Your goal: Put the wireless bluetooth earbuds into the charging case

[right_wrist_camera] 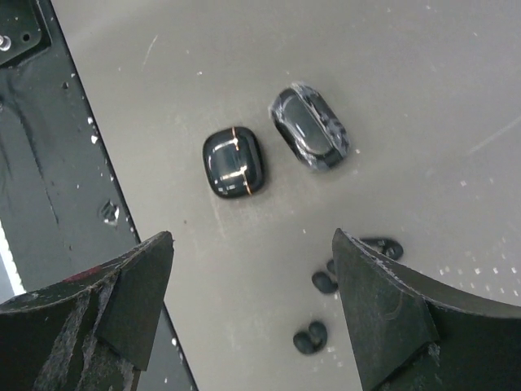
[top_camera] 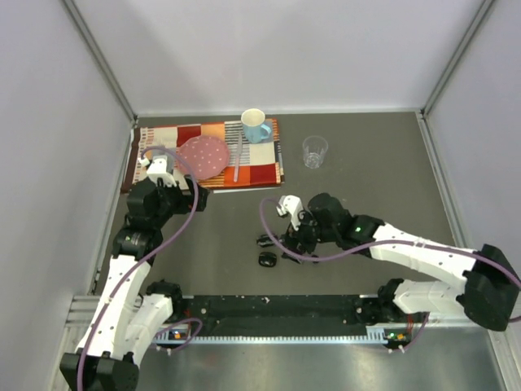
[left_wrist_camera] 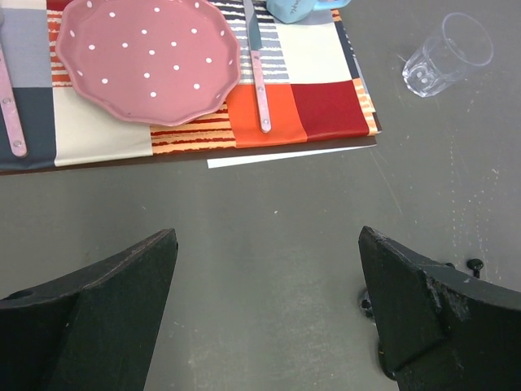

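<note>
Right gripper (right_wrist_camera: 251,240): jaws wide apart, nothing between them, gripping nothing. It hangs over the grey tabletop (right_wrist_camera: 423,73), and its fingers fill the lower corners of the right wrist view.

Earbuds (right_wrist_camera: 324,282): loose on the table, lower right of that view, clustered just beside the inner edge of the right-hand finger. I count four dark blobs. Two touch at the bottom and one is partly tucked behind the finger. None sits in a case.

Black case with the gold seam (right_wrist_camera: 234,163): lid shut, centre-left of frame, near the black rail (right_wrist_camera: 49,163) down the left edge.

Glossy grey case (right_wrist_camera: 309,128): just beside the black one, up and to the right, lying diagonally, not touching. Can't tell whether it's open or shut.

Left gripper (left_wrist_camera: 269,236): fully spread, empty, over bare table. Above it in the left wrist view is a striped placemat (left_wrist_camera: 326,106) carrying a pink dotted plate (left_wrist_camera: 151,57), a pink-handled knife (left_wrist_camera: 259,73) and a blue mug (left_wrist_camera: 297,8) at the top edge. A clear tumbler (left_wrist_camera: 448,53) sits upper right, off the mat.
</note>
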{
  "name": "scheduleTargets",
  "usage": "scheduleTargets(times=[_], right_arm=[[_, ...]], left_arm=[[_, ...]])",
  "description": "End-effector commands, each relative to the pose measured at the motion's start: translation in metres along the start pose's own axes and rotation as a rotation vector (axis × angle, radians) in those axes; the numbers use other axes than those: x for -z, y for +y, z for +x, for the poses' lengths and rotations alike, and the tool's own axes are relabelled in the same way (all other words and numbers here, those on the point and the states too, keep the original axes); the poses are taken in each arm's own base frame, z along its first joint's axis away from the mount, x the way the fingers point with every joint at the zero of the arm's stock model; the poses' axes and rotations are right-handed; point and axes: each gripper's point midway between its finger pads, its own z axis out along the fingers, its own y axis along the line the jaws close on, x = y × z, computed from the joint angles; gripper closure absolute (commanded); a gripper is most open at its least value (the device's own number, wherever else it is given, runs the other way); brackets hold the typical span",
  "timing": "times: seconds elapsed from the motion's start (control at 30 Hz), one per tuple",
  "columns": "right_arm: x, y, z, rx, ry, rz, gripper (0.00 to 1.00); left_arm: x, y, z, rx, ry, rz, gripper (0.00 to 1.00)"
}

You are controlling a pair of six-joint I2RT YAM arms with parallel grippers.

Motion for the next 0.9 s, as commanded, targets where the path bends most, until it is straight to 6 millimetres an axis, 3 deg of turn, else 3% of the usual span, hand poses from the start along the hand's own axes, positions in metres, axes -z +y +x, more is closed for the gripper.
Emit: scheduleTargets(times=[0.0,0.3,0.87], right_arm=[[-0.026,0.006,-0.017,0.051,-0.064,-0.023,0.20],[-0.067,0.018,0.000,0.135,-0.023,-0.103,0.23],[-0.096,0.024,0.024,0.218,-0.004,-0.186,0.22]], left_arm=[[0.001,0.001,-0.007,-0.009,-0.021,-0.011,0.01],[0.001,0.006,-0.006,-0.001,-0.020,-0.040,0.01],[-0.001,0.005,-0.006,0.001,-0.012,-0.036,0.01]])
